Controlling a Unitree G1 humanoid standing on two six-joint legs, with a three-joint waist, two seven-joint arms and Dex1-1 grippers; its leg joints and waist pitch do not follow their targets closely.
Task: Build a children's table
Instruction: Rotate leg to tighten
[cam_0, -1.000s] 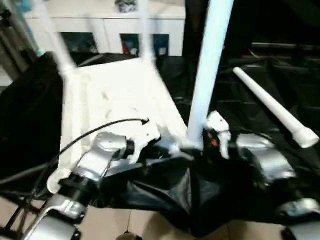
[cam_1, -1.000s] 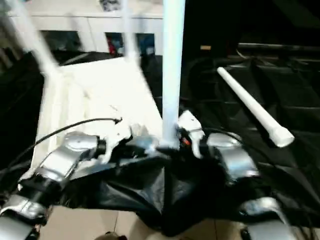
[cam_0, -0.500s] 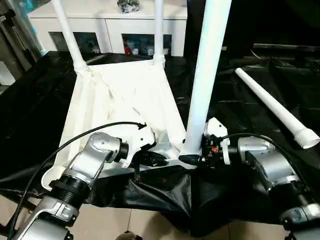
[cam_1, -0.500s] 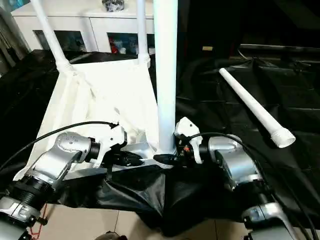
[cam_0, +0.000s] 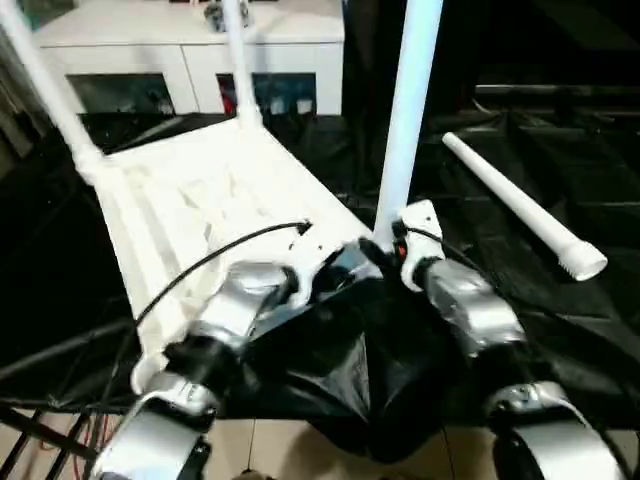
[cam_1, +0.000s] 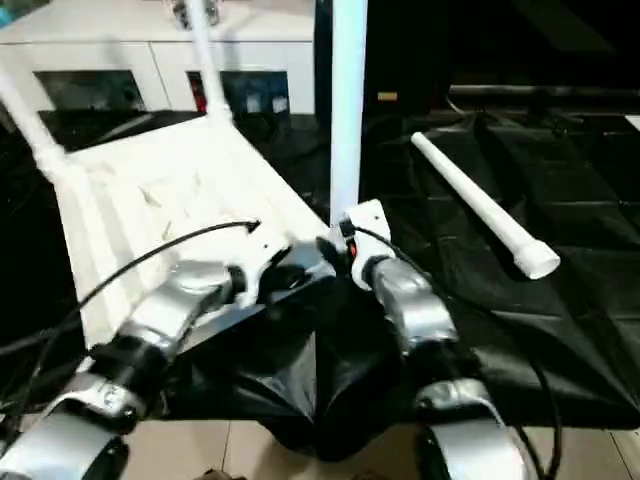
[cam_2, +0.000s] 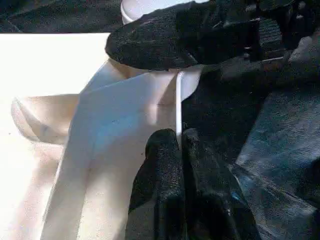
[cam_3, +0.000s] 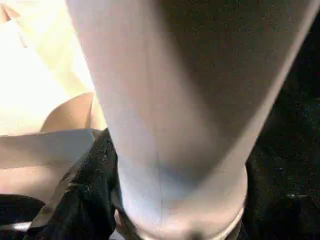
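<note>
The white tabletop (cam_0: 210, 190) lies upside down on the black-draped work table. Two legs stand in its far corner sockets (cam_0: 45, 85) (cam_0: 238, 60). A third leg (cam_0: 405, 130) stands upright in the near right corner socket. My right gripper (cam_0: 385, 248) is shut on this leg's base; in the right wrist view one black finger (cam_3: 85, 200) lies against the leg (cam_3: 175, 100). My left gripper (cam_0: 345, 268) is shut, and its fingertips (cam_2: 165, 150) touch the tabletop's thin rim beside that socket. A fourth leg (cam_0: 520, 205) lies loose on the cloth to the right.
A white cabinet (cam_0: 180, 40) stands behind the work table. The black cloth (cam_0: 560, 320) hangs in folds over the near edge. A black cable (cam_0: 220, 260) arches over my left forearm across the tabletop.
The whole view has shifted and tilted, so the camera moved. My right gripper has closed in on the leg's base. Both grippers stay at the near right corner.
</note>
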